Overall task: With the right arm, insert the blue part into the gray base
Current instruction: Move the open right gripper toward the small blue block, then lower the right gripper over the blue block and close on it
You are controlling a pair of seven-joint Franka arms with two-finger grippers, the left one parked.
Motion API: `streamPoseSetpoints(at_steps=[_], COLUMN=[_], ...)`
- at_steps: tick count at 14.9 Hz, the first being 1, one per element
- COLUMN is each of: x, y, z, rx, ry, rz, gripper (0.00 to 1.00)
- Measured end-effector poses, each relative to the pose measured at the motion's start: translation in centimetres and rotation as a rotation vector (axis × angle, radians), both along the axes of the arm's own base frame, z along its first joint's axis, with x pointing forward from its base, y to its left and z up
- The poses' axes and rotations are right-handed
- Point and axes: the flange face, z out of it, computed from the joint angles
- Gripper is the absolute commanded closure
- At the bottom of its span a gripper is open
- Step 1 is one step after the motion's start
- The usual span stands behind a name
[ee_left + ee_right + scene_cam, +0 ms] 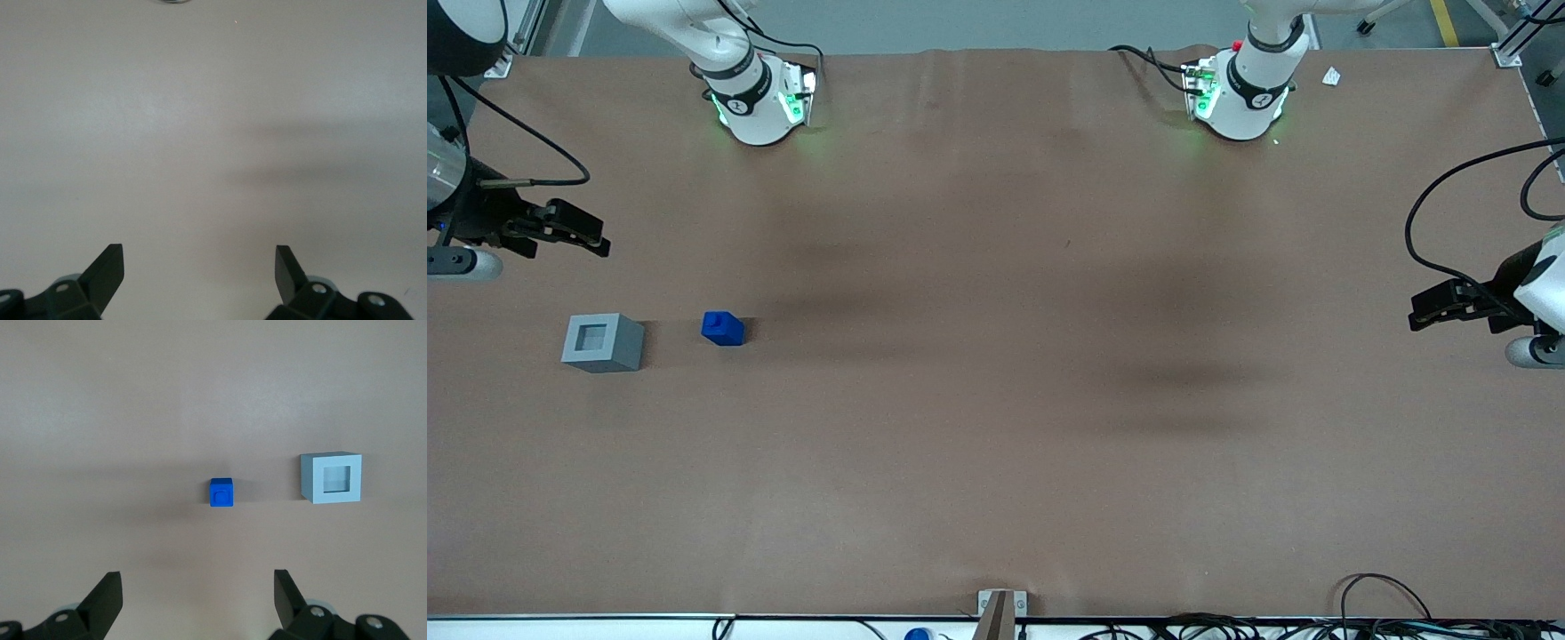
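The blue part (723, 328) is seen standing on the brown desk (996, 427), just beside the gray base (603, 343) but apart from it, both toward the working arm's end. The gripper (574, 233) of the right arm (720, 44) is held above the desk, farther from the front camera than both things and well clear of them, with its fingers (103, 600) spread wide and nothing between them. The step in hand is judged to be the reach and grasp: the fingers should be brought down squarely over the part's flat side faces, centred, so that it is not tipped or turned when closed upon. The stud appears to point upward, so some turning may be needed before insertion, though this cannot be told for certain. The part is a small, smooth, bright plastic block; the base is a matte cube with crisp edges and a square recess open at the top, and a snug fit is likely.
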Motion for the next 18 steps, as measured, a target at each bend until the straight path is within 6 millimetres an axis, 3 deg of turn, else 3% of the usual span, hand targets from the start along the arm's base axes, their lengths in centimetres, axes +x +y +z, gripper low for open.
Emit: streamPoseSetpoints(at_steps=[10, 12, 18], x=[0.3, 0.6, 0.7], y=[-0.1, -0.1, -0.1], z=[0.1, -1.9, -10.9], rx=[0.000, -0.002, -0.006], ry=[-0.022, -0.014, 0.000], rz=[-0.002, -0.004, -0.011], gripper=[0.00, 0.00, 0.01])
